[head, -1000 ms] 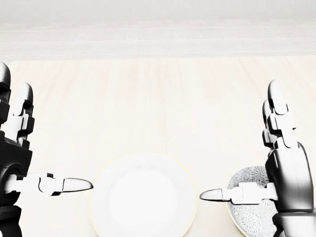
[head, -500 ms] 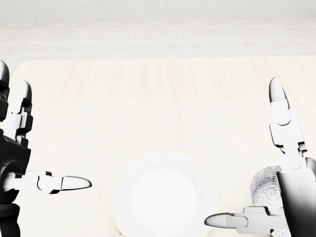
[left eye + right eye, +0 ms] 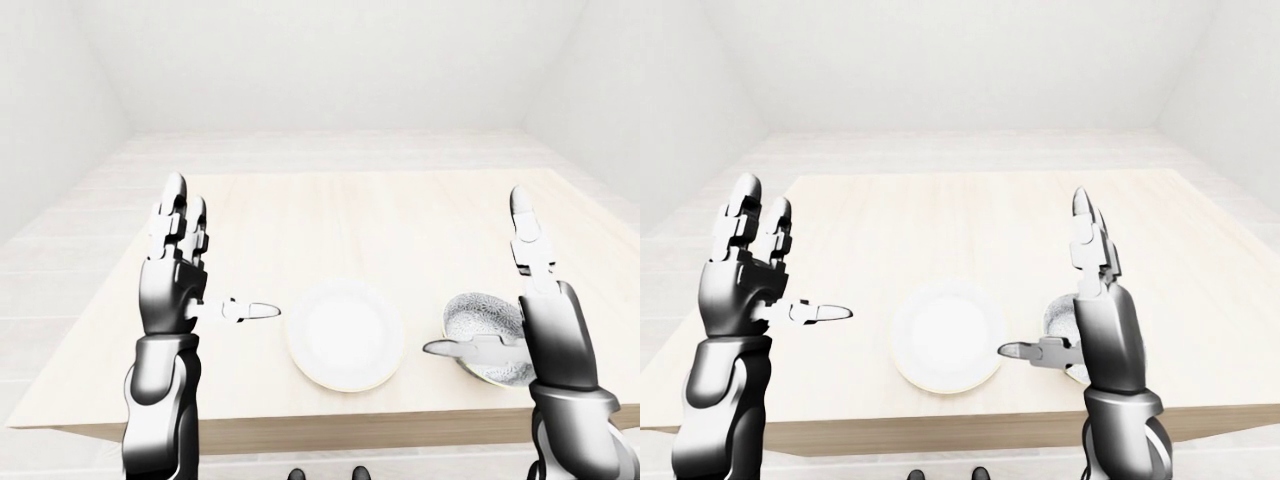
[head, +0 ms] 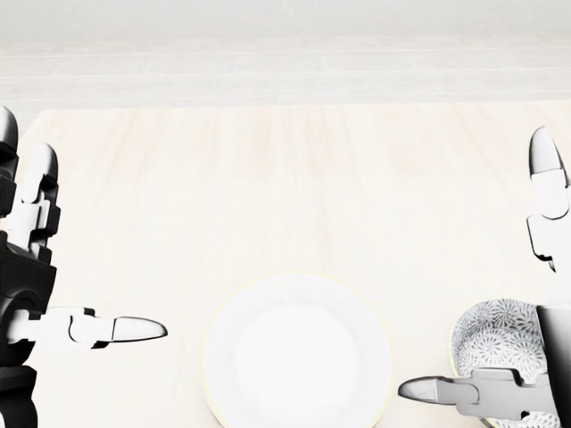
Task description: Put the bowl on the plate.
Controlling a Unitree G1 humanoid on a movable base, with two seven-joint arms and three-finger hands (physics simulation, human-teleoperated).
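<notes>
A white plate [image 3: 345,334] lies near the bottom edge of a pale wooden table [image 3: 340,220]. To its right sits a patterned grey-and-white bowl [image 3: 483,321], upright on the table. My right hand [image 3: 500,290] is raised over the bowl, open, with fingers pointing up and thumb stretched left above the bowl's near rim; it partly hides the bowl. Left of the plate, my left hand [image 3: 205,270] is held up, open, thumb pointing toward the plate, holding nothing. The head view shows the bowl [image 4: 504,343] at the lower right.
The table's near edge [image 3: 330,425] runs just below the plate and bowl. White walls and a pale floor surround the table. My feet [image 3: 325,474] show under the edge.
In the head view my right hand has shifted right and slightly up, uncovering more of the bowl. Earlier the picture shifted right a little; the left hand has hardly moved.
</notes>
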